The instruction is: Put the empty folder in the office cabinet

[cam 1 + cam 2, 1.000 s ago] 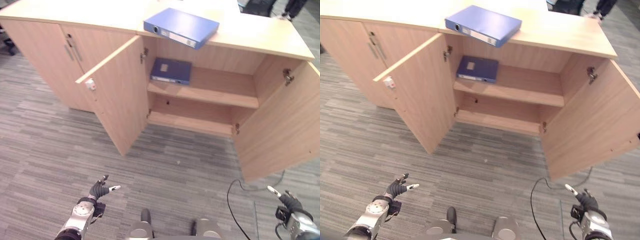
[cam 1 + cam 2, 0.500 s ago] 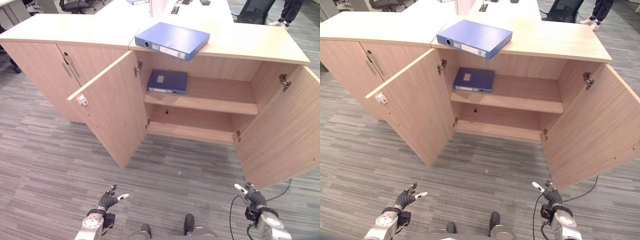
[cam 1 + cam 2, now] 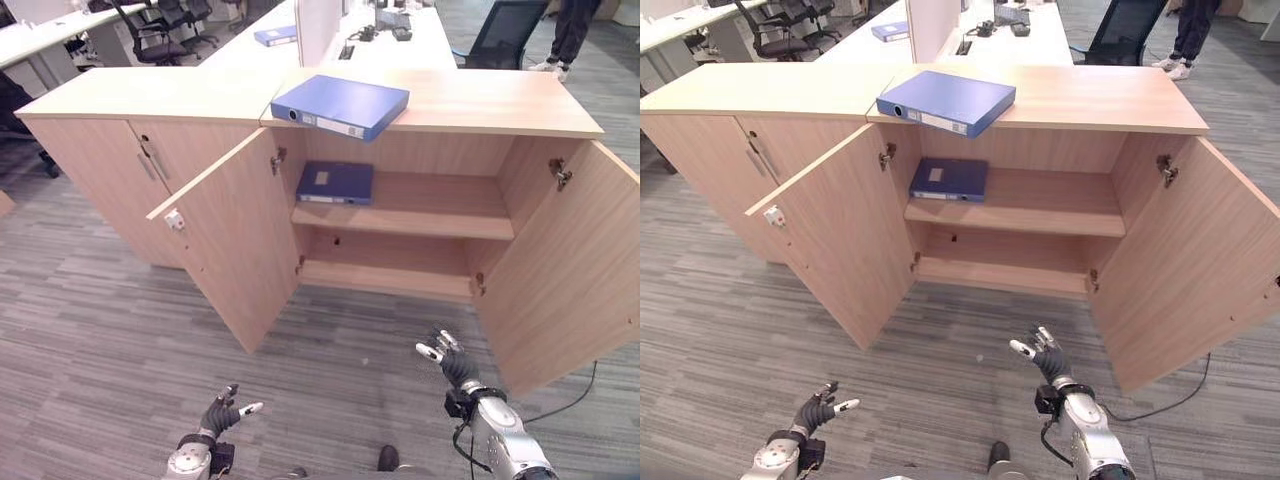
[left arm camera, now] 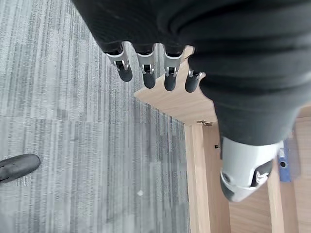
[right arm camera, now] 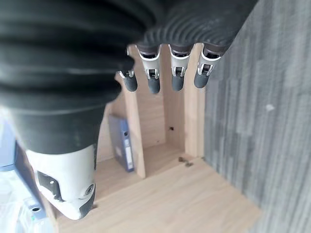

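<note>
Office interior seen from above. The floor (image 3: 90,330) is covered with grey carpet striped in lighter and darker bands. Behind the low wooden unit, a white desk (image 3: 330,45) runs away from the camera, divided by an upright white partition (image 3: 318,18); small dark items are scattered on its far end. Black office chairs (image 3: 150,20) are grouped at the upper left beside another pale desk (image 3: 40,40), and one dark chair (image 3: 1125,30) stands at the upper right. A person's legs (image 3: 1188,35) are seen beside it.
</note>
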Tool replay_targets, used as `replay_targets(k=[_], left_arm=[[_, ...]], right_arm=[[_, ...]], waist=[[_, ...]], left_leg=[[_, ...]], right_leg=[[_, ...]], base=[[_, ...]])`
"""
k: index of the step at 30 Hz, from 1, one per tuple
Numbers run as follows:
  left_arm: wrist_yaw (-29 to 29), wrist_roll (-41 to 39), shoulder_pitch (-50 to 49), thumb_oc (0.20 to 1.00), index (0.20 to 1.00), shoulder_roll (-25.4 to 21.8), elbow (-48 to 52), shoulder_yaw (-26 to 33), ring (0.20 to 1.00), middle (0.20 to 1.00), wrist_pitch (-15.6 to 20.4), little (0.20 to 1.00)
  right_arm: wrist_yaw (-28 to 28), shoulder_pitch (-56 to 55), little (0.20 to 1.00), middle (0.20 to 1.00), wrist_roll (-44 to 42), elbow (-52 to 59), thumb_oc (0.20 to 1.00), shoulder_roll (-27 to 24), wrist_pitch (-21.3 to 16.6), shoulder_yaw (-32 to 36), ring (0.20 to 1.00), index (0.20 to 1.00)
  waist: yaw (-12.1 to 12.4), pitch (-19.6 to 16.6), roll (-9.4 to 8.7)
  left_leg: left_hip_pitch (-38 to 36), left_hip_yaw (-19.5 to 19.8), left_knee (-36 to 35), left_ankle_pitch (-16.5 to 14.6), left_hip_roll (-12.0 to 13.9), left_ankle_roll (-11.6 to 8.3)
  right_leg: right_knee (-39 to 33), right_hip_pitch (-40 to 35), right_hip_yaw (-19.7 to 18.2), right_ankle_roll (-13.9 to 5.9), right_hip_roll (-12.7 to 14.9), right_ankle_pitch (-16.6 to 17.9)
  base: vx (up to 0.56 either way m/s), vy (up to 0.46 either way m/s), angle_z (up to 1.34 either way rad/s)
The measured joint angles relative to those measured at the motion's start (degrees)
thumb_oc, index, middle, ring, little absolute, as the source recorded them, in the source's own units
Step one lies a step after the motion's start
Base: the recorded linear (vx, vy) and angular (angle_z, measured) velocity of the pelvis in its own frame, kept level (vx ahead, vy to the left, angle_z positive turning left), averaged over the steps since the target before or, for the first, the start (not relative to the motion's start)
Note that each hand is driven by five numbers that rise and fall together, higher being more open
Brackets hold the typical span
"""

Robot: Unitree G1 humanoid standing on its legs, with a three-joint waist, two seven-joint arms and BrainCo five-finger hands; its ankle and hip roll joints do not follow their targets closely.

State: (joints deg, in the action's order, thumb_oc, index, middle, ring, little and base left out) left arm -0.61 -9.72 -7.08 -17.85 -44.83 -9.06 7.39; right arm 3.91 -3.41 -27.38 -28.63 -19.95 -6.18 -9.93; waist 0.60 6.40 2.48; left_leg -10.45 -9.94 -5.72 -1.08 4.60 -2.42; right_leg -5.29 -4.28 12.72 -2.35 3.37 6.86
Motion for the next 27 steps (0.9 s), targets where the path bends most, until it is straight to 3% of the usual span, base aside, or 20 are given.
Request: replay_targets(k=[9,14,16,17,18,19,20,21,22,23,25,26,27], left_arm=[[0.0,0.0,0.2,1.000,1.000,0.1,0.0,-0.1,1.000,1.000,0.0,1.000],[0.0,0.0,0.6,1.000,1.000,0.1,-0.5,-0.4,1.000,1.000,-0.2,1.000],[0.1,0.0,3.4,1.000,1.000,-0.1,-2.8,-0.3,1.000,1.000,-0.3,1.000],[0.2,0.0,4.3,1.000,1.000,-0.3,-3.2,-0.3,1.000,1.000,-0.2,1.000],[0.2,0.0,4.3,1.000,1.000,-0.1,-4.6,-0.4,1.000,1.000,-0.2,1.000],[0.2,0.0,4.3,1.000,1.000,0.7,-6.0,-0.4,1.000,1.000,-0.6,1.000],[0.3,0.0,4.2,1.000,1.000,1.0,-6.4,-0.5,1.000,1.000,-0.6,1.000],[0.2,0.0,4.7,1.000,1.000,0.1,-6.2,-0.5,1.000,1.000,-0.4,1.000],[0.7,0.0,5.9,1.000,1.000,1.0,-7.1,-0.6,1.000,1.000,-0.6,1.000],[0.6,0.0,5.3,1.000,1.000,1.2,-6.9,-1.0,1.000,1.000,-0.5,1.000],[1.2,0.1,6.1,1.000,1.000,2.2,-10.6,-2.1,1.000,1.000,-0.6,1.000],[1.4,0.1,6.5,1.000,1.000,2.8,-12.3,-2.1,1.000,1.000,-0.7,1.000],[1.6,0.1,6.5,1.000,1.000,3.2,-12.6,-1.6,1.000,1.000,-0.5,1.000]], right_arm=[[-0.1,0.2,1.000,1.000,1.7,-0.6,1.000,0.0,0.0,-0.7,1.000,1.000],[0.3,-0.9,1.000,1.000,1.7,-0.7,1.000,0.0,0.0,-1.3,1.000,1.000],[0.4,-1.1,1.000,1.000,1.8,-1.6,1.000,0.0,-0.1,-1.1,1.000,1.000],[0.4,-1.2,1.000,1.000,2.1,-1.7,1.000,0.0,0.1,-1.2,1.000,1.000],[0.4,-1.0,1.000,1.000,2.1,-1.8,1.000,0.0,0.1,-1.2,1.000,1.000],[0.3,-0.7,1.000,1.000,2.1,-2.0,1.000,-0.3,0.1,-1.2,1.000,1.000],[0.3,-0.7,1.000,1.000,2.2,-2.1,1.000,-0.8,0.1,-1.0,1.000,1.000],[0.3,-1.4,1.000,1.000,2.2,-2.7,1.000,-0.6,0.2,-1.0,1.000,1.000],[0.0,-1.1,1.000,1.000,2.3,-5.0,1.000,-0.8,0.6,-0.6,1.000,1.000],[-0.2,-1.1,1.000,1.000,2.4,-5.4,1.000,-0.8,0.7,-0.4,1.000,1.000],[-0.4,0.1,1.000,1.000,3.9,-7.3,1.000,-0.7,0.3,0.6,1.000,1.000],[-0.5,0.5,1.000,1.000,3.9,-8.7,1.000,-0.6,0.3,0.7,1.000,1.000],[-0.6,0.7,1.000,1.000,3.9,-9.5,1.000,-0.8,0.4,0.9,1.000,1.000]], waist=[[0.0,-0.1,0.02],[0.0,1.4,0.08],[-0.2,3.9,-1.79],[0.3,4.7,-3.25],[0.5,4.9,-3.37],[0.7,5.3,-1.49],[0.6,5.6,0.25],[0.1,6.0,-2.16],[0.2,6.7,-0.91],[1.4,6.0,-1.63],[2.5,7.0,-2.00],[2.8,7.4,-1.17],[4.3,8.4,1.52]], left_leg=[[-0.2,0.7,0.5,0.4,0.6,-0.55],[2.1,1.8,7.1,-1.7,1.8,-2.01],[9.1,4.2,20.3,-1.3,0.9,-4.55],[12.5,4.8,25.2,0.8,0.4,-7.46],[14.1,4.9,27.0,2.7,0.2,-8.04],[15.0,4.9,26.2,3.4,1.8,-6.74],[15.0,6.0,26.3,1.1,3.1,-6.57],[15.6,5.9,27.6,-1.9,1.6,-6.95],[15.2,7.4,25.1,-3.7,1.6,-6.13],[15.2,7.6,20.7,-3.5,0.2,-5.62],[16.3,10.7,5.6,-0.8,-3.6,-6.15],[16.5,11.4,1.2,0.3,-3.8,-6.26],[17.4,12.6,0.0,0.8,-0.4,-7.61]], right_leg=[[0.0,-0.6,0.6,0.26,-0.6,-0.2],[0.1,-1.6,0.6,1.48,-1.5,-1.0],[0.0,-1.5,0.3,2.53,-0.2,-2.0],[0.0,-0.8,0.0,2.61,1.1,-2.2],[-0.1,0.0,-0.8,1.63,1.2,-3.4],[2.4,0.5,-0.5,0.53,-0.5,-4.8],[13.5,3.8,-0.8,3.60,-1.2,-9.0],[20.0,4.2,-2.5,4.40,0.6,-16.7],[20.4,4.6,-2.6,4.67,0.0,-16.9],[20.2,5.5,-3.7,4.80,0.5,-16.5],[12.8,5.6,-7.9,5.26,0.9,-14.9],[8.6,3.8,-9.3,4.93,0.1,-14.9],[11.6,4.2,-9.5,7.02,-2.6,-15.4]], base=[[0.01,-0.092,0.04],[-0.01,-0.081,0.11],[0.01,-0.083,0.29],[0.07,-0.049,-0.05],[0.09,-0.005,-0.29],[0.16,-0.012,-0.35],[0.19,0.013,0.10],[0.22,0.032,0.41],[0.24,0.044,0.36],[0.32,0.020,-0.02],[0.26,-0.009,-0.21],[0.32,0.003,-0.12],[0.32,0.005,-0.06]])
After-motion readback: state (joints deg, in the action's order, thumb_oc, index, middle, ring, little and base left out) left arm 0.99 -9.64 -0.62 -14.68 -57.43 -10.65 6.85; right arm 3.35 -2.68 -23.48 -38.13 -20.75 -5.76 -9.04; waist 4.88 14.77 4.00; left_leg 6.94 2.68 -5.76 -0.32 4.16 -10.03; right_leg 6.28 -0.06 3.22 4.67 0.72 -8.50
